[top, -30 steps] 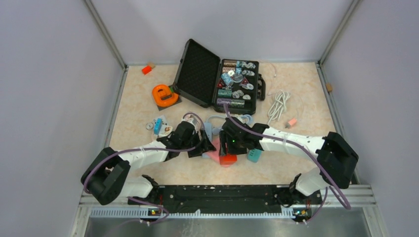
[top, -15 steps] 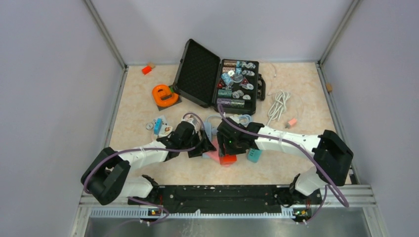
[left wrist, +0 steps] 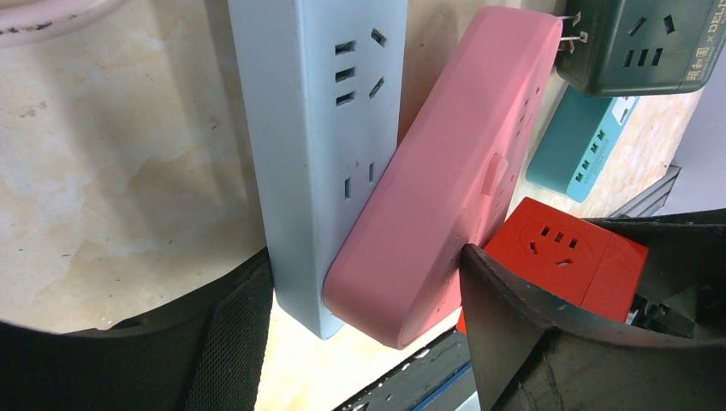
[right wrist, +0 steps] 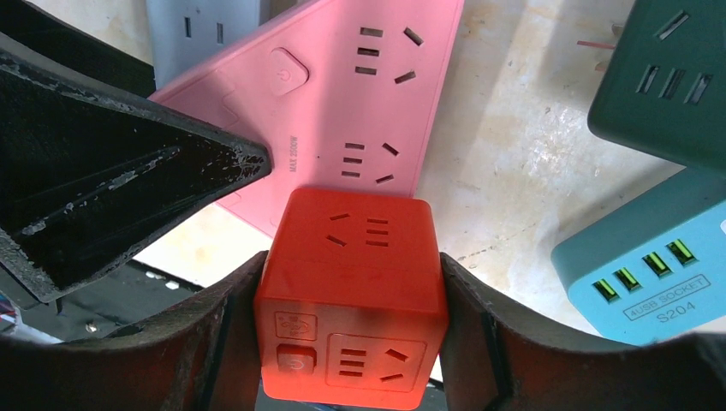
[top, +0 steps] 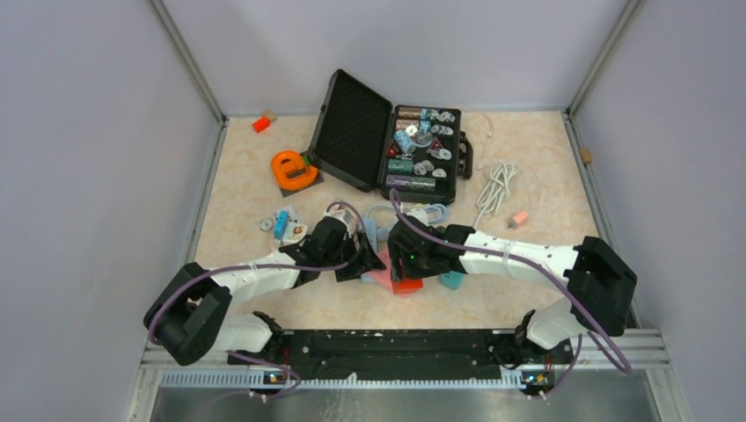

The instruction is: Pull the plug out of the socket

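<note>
A red cube socket (right wrist: pixel 351 300) sits against the near end of a pink power strip (right wrist: pixel 342 94); the joint between them is hidden. My right gripper (right wrist: pixel 351 282) is shut on the red cube, one finger on each side. My left gripper (left wrist: pixel 368 274) is shut across the pink strip (left wrist: pixel 454 171) and a grey-blue strip (left wrist: pixel 317 128) lying beside it. In the top view the two grippers, left (top: pixel 365 262) and right (top: pixel 406 274), meet at the red cube (top: pixel 405 284) near the table's front middle.
A teal USB charger (right wrist: pixel 642 265) and a dark green adapter (right wrist: pixel 668 86) lie just right of the cube. An open black case (top: pixel 387 145), an orange tape holder (top: pixel 293 170) and a white cable (top: pixel 497 187) lie farther back.
My right arm has shifted slightly and now covers more of the teal charger. The left arm, the strips and the red cube stay where they were.
</note>
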Action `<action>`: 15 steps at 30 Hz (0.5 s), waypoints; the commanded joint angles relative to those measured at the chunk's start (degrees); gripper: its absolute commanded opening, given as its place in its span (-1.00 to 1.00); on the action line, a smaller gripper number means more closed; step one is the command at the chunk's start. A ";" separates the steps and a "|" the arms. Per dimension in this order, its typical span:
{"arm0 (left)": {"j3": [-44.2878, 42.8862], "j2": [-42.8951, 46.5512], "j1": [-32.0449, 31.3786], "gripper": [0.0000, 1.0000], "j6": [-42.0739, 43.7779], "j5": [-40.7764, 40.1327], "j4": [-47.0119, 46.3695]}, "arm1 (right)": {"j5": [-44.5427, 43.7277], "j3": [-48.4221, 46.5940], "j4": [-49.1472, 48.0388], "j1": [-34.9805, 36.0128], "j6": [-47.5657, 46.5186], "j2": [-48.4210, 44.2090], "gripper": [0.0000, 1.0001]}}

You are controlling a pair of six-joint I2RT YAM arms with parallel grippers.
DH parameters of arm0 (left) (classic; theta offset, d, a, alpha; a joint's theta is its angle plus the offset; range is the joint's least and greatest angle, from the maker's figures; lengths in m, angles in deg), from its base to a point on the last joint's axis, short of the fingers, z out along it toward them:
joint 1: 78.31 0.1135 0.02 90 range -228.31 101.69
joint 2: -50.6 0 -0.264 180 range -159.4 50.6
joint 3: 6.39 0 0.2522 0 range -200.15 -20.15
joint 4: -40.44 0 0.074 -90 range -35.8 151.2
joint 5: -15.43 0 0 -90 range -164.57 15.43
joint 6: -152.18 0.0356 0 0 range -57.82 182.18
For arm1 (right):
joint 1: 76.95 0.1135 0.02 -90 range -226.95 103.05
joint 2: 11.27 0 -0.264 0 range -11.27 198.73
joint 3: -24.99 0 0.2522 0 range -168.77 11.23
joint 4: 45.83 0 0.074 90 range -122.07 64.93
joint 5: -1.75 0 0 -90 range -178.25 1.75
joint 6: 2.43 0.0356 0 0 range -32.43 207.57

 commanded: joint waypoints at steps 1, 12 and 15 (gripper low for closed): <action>2.68 -3.76 0.00 -0.18 4.59 -11.01 11.42 | 10.33 -1.45 -15.00 0.83 -2.25 -6.86 -1.00; 2.23 -3.81 -0.02 -0.21 4.93 -10.90 11.74 | 13.79 0.01 -15.53 -2.30 -1.28 -6.44 -1.00; 2.08 -3.84 -0.02 -0.21 4.93 -10.95 11.77 | 11.08 -4.36 -10.64 -0.95 -3.10 -3.69 -1.00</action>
